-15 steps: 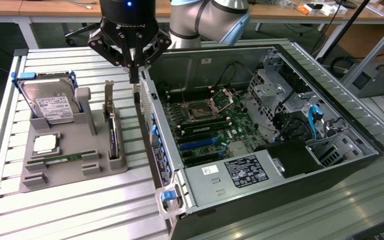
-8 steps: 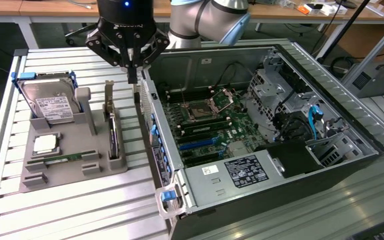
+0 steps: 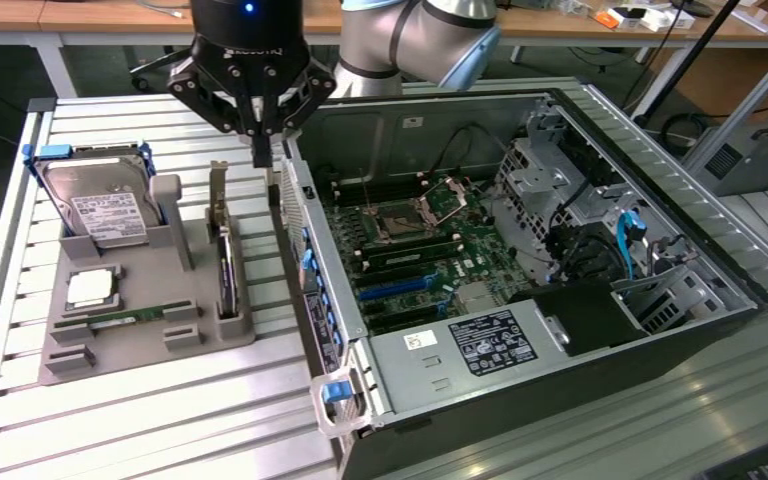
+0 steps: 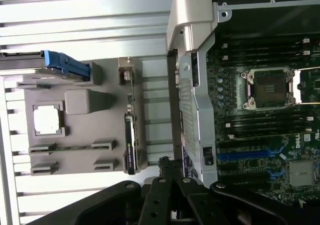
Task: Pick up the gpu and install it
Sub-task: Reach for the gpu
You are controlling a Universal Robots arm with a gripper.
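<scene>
The gpu [image 3: 225, 272] is a thin dark card standing on edge in a slot of the grey holder tray [image 3: 131, 352], with its silver bracket [image 3: 217, 186] at the far end. In the wrist view the gpu [image 4: 131, 135] stands on the tray's right side, nearest the computer case. My gripper [image 3: 263, 152] hangs shut and holds nothing. It is above the gap between the tray and the case wall, just to the exterior view's right of the bracket and clear of the card.
The open computer case [image 3: 584, 110] lies on the slatted table, showing the motherboard's CPU socket [image 3: 404, 218] and blue expansion slots [image 3: 391, 290]. The tray also holds a hard drive [image 3: 104, 205], a processor chip [image 3: 91, 288] and a green memory stick [image 3: 124, 318].
</scene>
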